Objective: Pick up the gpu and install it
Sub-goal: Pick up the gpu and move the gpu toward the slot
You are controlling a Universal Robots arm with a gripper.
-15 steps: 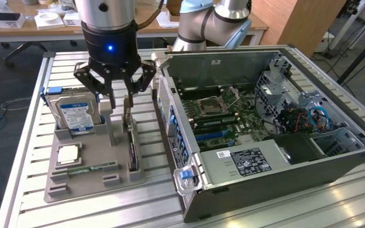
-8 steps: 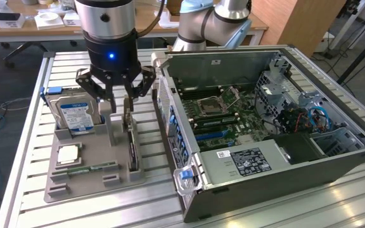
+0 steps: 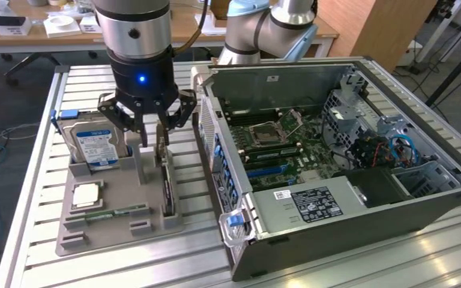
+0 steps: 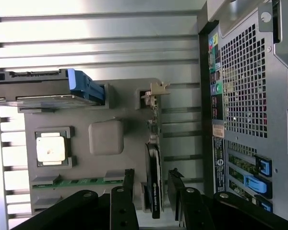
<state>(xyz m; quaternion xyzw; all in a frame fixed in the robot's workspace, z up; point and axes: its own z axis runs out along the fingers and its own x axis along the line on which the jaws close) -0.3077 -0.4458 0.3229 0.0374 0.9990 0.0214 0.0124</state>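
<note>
Part open and holding nothing, the gripper (image 4: 151,173) is hovering astride the gpu (image 4: 153,201), which is standing on edge in the grey holder (image 4: 125,105) on the counter (image 4: 96,43) (just beside the open computer case (image 4: 249,72)), so a square, centred descent before closing is looking wisest.

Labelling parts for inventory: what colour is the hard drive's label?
Blue and white, on the hard drive; clearest in the exterior view.
</note>
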